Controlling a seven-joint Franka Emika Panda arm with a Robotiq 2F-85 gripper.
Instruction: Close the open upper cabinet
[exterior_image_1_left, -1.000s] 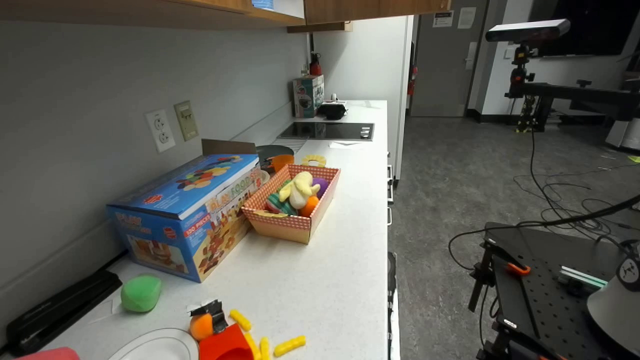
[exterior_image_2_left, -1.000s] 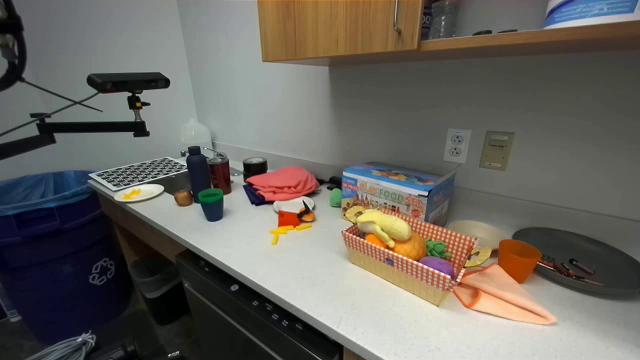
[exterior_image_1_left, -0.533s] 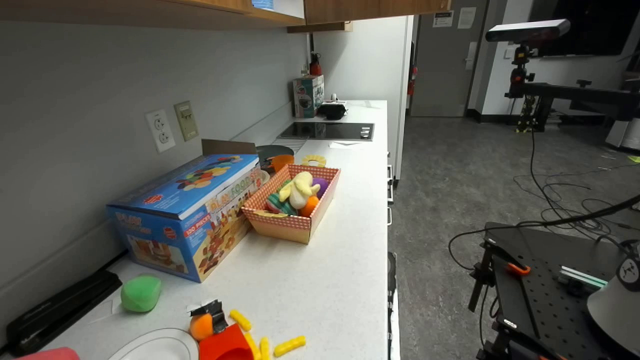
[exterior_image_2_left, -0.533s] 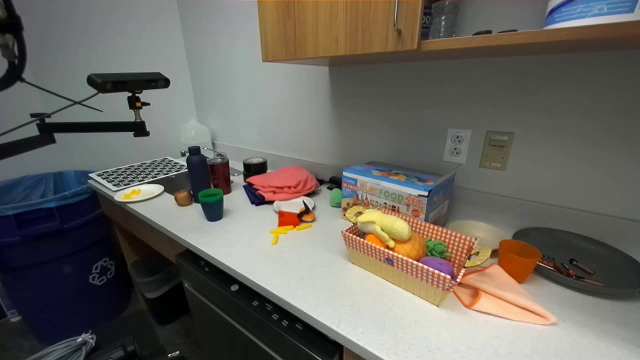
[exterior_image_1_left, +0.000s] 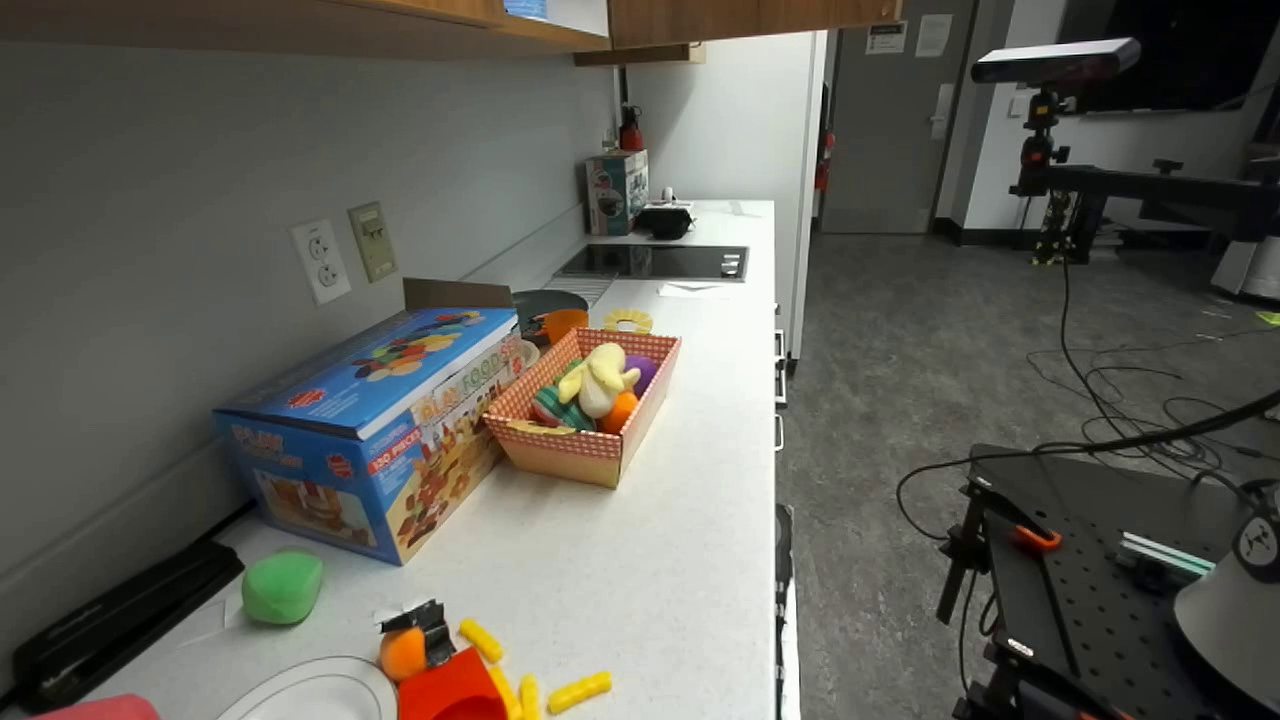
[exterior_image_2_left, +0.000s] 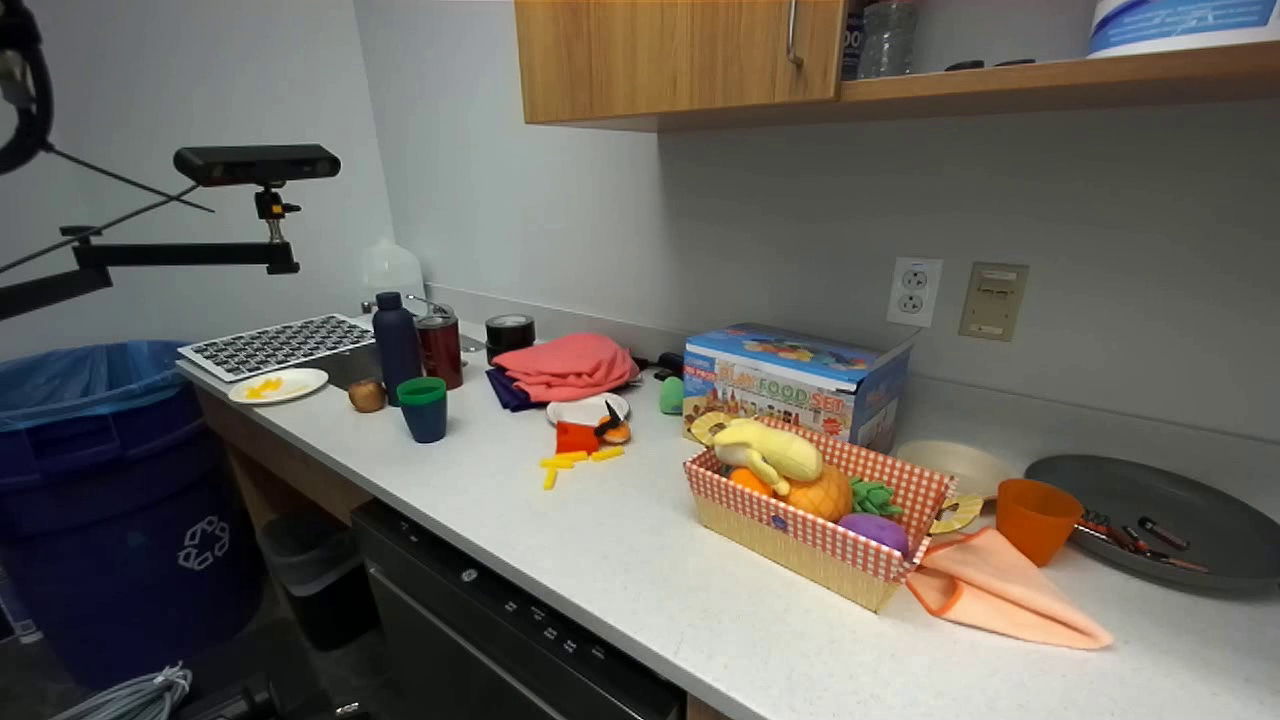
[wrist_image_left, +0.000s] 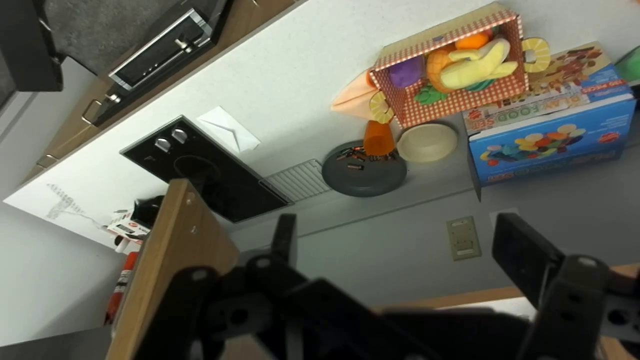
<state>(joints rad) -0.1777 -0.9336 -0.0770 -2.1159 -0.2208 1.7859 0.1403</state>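
Along the top of both exterior views, over the white table (exterior_image_2_left: 600, 540), hangs the upper cabinet (exterior_image_1_left: 300, 35). Its door (exterior_image_1_left: 700, 22) juts open from the wall (exterior_image_2_left: 780, 220) in an exterior view; a white-and-blue tub (exterior_image_2_left: 1185, 28) stands on the cabinet's shelf (exterior_image_2_left: 1060, 85). Only the wrist view shows the tool (wrist_image_left: 395, 227), fingers (wrist_image_left: 285, 237) wide apart. A tan wooden panel (wrist_image_left: 205, 235) shows there too; whether it is that door I cannot tell. The wrist view and an exterior view share the cooktop (exterior_image_1_left: 655, 262); the dark bottle (exterior_image_2_left: 396, 345) and the recycling bin (exterior_image_2_left: 120, 510) appear in an exterior view alone.

"PLAY FOOD SET" on blue box (exterior_image_2_left: 780, 388), recycling symbol (exterior_image_2_left: 204, 543) on blue bin (exterior_image_2_left: 110, 530)
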